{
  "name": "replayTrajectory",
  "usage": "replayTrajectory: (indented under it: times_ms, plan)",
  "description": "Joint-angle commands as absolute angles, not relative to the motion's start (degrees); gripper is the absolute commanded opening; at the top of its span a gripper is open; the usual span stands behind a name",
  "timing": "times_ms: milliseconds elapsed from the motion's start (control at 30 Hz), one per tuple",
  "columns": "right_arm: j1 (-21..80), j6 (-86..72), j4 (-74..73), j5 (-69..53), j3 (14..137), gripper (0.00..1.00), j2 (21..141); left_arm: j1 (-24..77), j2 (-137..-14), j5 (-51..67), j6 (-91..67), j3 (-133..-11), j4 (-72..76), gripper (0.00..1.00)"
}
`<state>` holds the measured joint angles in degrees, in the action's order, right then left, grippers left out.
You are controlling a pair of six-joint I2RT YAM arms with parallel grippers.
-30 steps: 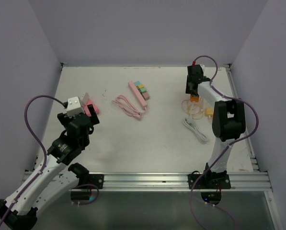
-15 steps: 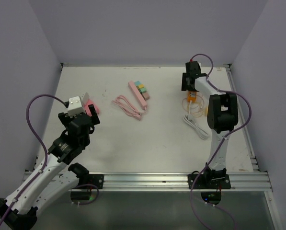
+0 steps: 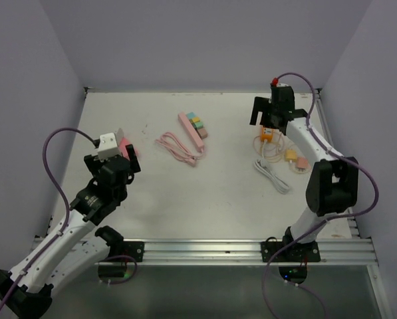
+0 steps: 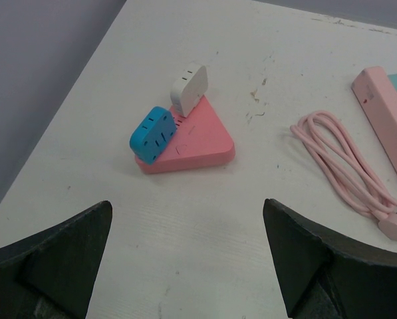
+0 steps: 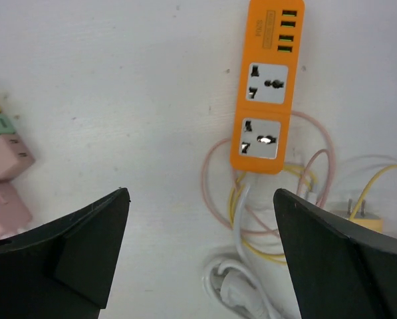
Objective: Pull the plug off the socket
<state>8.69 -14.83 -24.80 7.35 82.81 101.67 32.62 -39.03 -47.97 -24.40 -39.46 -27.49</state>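
An orange socket strip (image 5: 264, 86) lies flat on the table at the right (image 3: 267, 136), and both its outlets are empty. A loose yellow plug (image 5: 361, 216) and a pink plug (image 3: 302, 162) lie beside it among thin cables. My right gripper (image 5: 201, 199) hovers open above the strip (image 3: 267, 119), holding nothing. At the left, a pink triangular socket (image 4: 195, 136) carries a blue plug (image 4: 151, 135) and a white plug (image 4: 188, 88). My left gripper (image 4: 187, 219) stands open just short of it (image 3: 122, 159).
A long pink strip (image 3: 191, 129) with several coloured plugs (image 3: 197, 123) lies mid-table, next to a coiled pink cable (image 3: 178, 146). A white coiled cable (image 3: 272, 176) lies below the orange strip. Side walls stand close on both sides.
My right gripper has gone from partly closed to wide open, and the right arm's elbow has swung out to the right. The left arm has barely moved.
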Motion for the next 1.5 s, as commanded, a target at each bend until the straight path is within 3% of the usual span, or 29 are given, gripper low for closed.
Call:
replayTrajectory:
  times_ms: [0, 267, 433, 633, 900, 1100, 1467]
  plan:
    - [9.75, -18.45, -20.40, -1.04, 75.96, 0.94, 92.04, 32.17, -40.08, -47.99, -23.73, -39.11, -26.46, 0.99]
    - [12.91, -21.01, -13.45, -10.89, 57.49, 0.95, 74.55, 31.64, -43.59, -46.41, -24.61, -39.73, -26.72, 0.99]
    - [15.37, -20.48, -12.22, -13.97, 50.73, 0.95, 69.44, 31.38, -46.23, -44.31, -26.27, -40.69, -27.59, 0.99]
    - [17.84, -21.97, -7.74, -17.13, 44.13, 0.94, 66.27, 31.11, -50.09, -43.06, -38.83, -41.92, -30.32, 0.99]
    - [18.02, -21.71, -4.93, -20.47, 40.78, 0.94, 65.66, 28.22, -55.89, -41.58, -56.41, -38.68, -21.12, 1.00]
    - [18.19, -22.32, -3.34, -21.97, 38.94, 0.94, 63.72, 19.97, -62.29, -38.24, -61.26, -39.63, -15.39, 0.99]
    - [18.37, -22.76, -1.76, -23.03, 38.58, 0.94, 64.34, 15.03, -78.66, -39.11, -71.27, -48.78, -19.95, 0.97]
